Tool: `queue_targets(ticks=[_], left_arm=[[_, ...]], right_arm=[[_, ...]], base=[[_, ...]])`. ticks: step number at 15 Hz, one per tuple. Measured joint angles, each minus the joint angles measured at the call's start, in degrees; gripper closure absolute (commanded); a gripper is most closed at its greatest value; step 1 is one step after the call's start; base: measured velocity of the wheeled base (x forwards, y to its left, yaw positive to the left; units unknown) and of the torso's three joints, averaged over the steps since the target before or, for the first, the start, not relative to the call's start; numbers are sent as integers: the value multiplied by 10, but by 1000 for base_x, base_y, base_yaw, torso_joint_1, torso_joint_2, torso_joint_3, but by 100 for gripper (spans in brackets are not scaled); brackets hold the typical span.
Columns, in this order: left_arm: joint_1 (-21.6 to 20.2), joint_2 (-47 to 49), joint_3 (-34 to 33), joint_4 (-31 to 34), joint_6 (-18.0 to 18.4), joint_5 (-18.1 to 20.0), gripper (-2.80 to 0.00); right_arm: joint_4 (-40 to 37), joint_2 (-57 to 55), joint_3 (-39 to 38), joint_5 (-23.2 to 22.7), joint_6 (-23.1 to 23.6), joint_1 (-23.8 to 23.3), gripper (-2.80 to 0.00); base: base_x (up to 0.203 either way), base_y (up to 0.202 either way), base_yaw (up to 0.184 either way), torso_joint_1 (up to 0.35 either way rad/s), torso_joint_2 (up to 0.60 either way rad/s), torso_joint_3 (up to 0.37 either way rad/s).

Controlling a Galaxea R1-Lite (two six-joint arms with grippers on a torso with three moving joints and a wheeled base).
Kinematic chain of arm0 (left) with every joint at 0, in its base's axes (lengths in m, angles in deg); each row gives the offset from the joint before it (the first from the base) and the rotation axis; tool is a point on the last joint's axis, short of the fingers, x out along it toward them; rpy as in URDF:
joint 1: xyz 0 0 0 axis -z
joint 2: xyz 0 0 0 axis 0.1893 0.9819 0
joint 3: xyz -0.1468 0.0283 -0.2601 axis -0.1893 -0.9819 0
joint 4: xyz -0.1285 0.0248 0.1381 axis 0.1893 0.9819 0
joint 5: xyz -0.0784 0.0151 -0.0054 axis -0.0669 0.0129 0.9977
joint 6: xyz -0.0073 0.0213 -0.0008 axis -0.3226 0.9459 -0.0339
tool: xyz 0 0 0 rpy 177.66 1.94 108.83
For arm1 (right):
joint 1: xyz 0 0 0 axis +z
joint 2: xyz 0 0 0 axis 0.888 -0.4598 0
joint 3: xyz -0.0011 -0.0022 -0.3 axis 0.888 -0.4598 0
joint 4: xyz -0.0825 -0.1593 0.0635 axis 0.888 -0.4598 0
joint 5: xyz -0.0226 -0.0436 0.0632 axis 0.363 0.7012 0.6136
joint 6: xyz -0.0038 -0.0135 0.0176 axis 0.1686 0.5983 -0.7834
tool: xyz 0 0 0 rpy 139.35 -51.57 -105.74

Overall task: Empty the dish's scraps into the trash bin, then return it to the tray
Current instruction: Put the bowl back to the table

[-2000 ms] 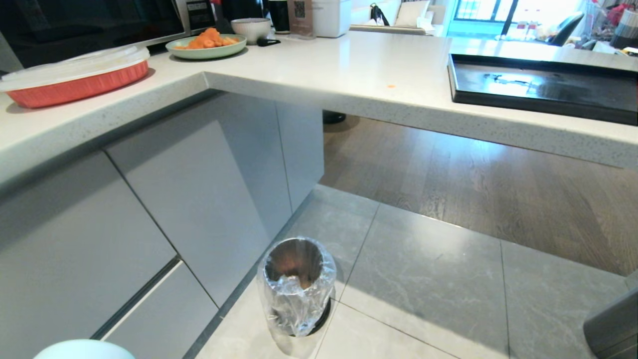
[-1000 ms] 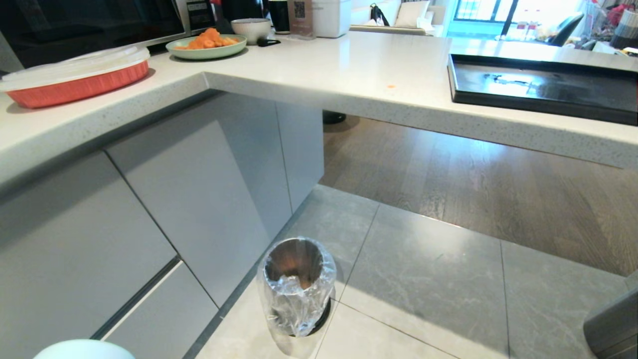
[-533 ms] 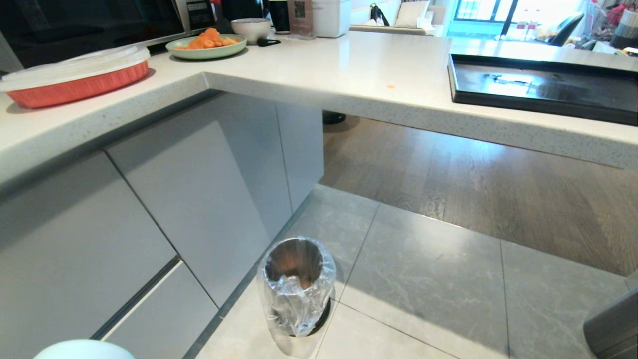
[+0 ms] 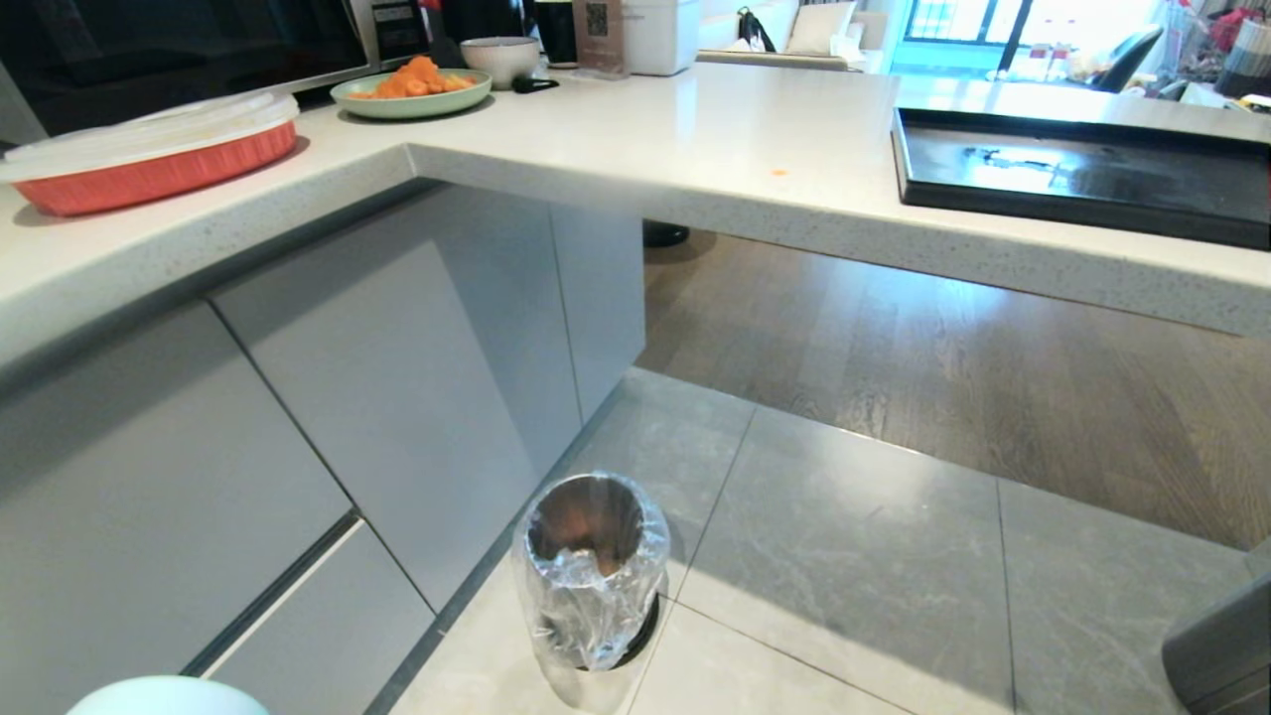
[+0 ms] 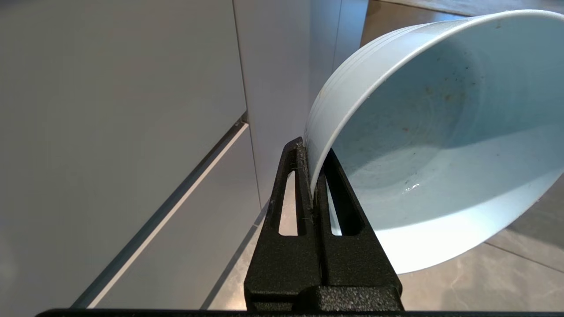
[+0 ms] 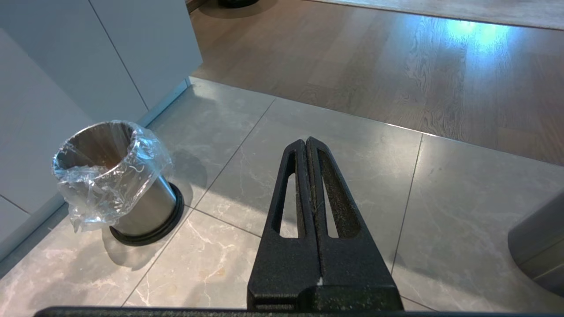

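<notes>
L gripper [image 5: 312, 176] pinches the rim of the emptied dish [image 5: 436, 136] low at robot's left, tray [image 4: 1082, 179] up on counter far right; R gripper [image 6: 307, 145] pressed together, empty.

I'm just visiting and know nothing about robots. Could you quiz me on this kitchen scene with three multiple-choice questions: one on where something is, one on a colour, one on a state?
1. Where does the small shiny steel trash bin with the clear bag liner stand?
A. on the counter
B. on the tiled floor beside the grey cabinets
C. on the tray

2. What colour is the large flat rectangular tray on the counter?
A. black
B. red
C. green

3. What is inside the small pale blue bowl that the left tool holds by its rim?
A. a heap of carrot slices
B. water to the brim
C. only specks and smears

Answers: B, the head view shows it on the floor tiles. A, it is glossy black. C, the left wrist view shows a nearly bare inside.
</notes>
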Motion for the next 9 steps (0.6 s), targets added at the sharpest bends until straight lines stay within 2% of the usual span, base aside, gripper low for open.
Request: queue_targets(ticks=[3, 9], left_arm=[[0, 0, 0, 0, 0, 0, 0], [0, 0, 0, 0, 0, 0, 0]], right_arm=[[0, 0, 0, 0, 0, 0, 0], [0, 0, 0, 0, 1, 0, 0]], base=[[-2, 2, -28, 2, 1, 2], [2, 8, -171, 3, 4, 2]])
